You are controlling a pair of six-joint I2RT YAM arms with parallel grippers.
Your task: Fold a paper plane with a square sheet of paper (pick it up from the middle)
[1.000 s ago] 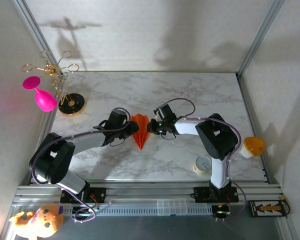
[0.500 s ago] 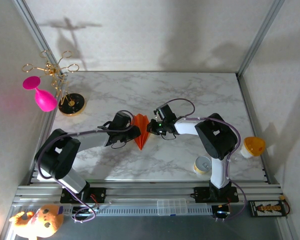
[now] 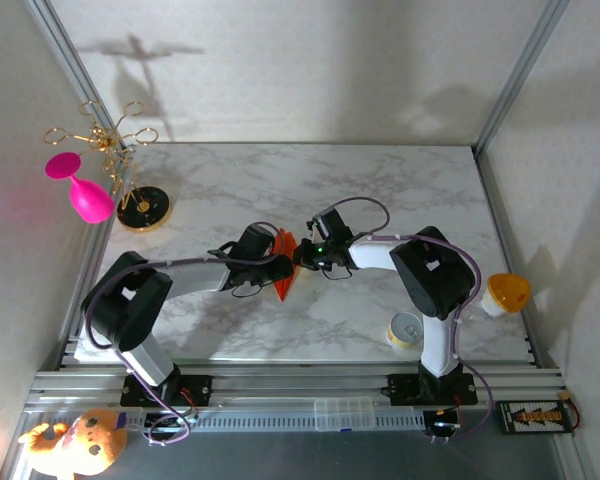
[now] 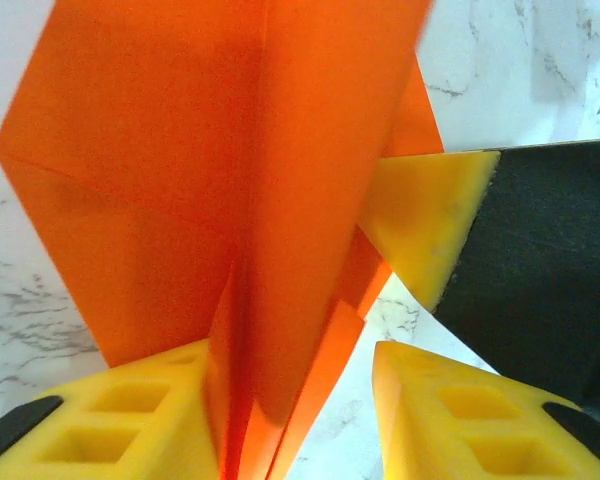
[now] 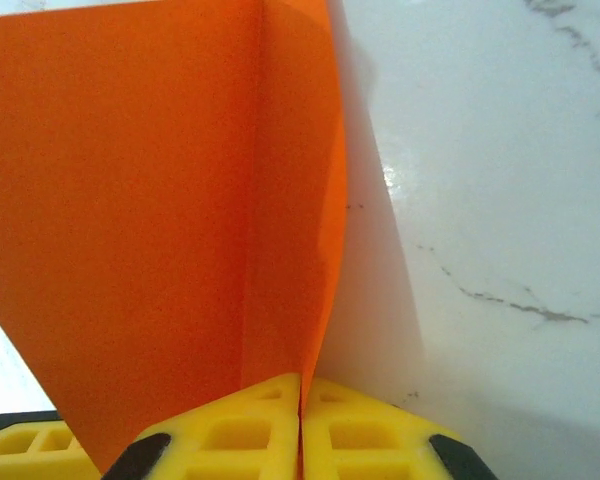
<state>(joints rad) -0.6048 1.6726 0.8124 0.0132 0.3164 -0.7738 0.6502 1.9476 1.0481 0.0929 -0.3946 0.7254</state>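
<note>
The orange paper plane (image 3: pixel 286 244) is a narrow folded dart at the middle of the marble table (image 3: pixel 380 190), its wings raised upright. My right gripper (image 3: pixel 300 257) holds it from the right; in the right wrist view its jaws (image 5: pixel 300 385) are shut on the paper's edge (image 5: pixel 180 200). My left gripper (image 3: pixel 277 268) is at the plane's left side. In the left wrist view it (image 4: pixel 295 365) stands open around the folded paper (image 4: pixel 230 150). The paper leans on the left finger (image 4: pixel 110 420), with a gap to the right finger (image 4: pixel 460 410). The right gripper's fingertip (image 4: pixel 430 225) shows just beyond.
A small yellow can (image 3: pixel 407 330) stands near the right arm's base. An orange-yellow cup (image 3: pixel 507 292) sits on the table's right edge. A pink goblet (image 3: pixel 80 190) and a gold rack (image 3: pixel 130 170) occupy the far left. A plush toy (image 3: pixel 70 445) lies in front of the table's near-left corner.
My left gripper has slid right, up against the plane, and now covers its left wing. The paper looks narrower and more upright. The right gripper has stayed put.
</note>
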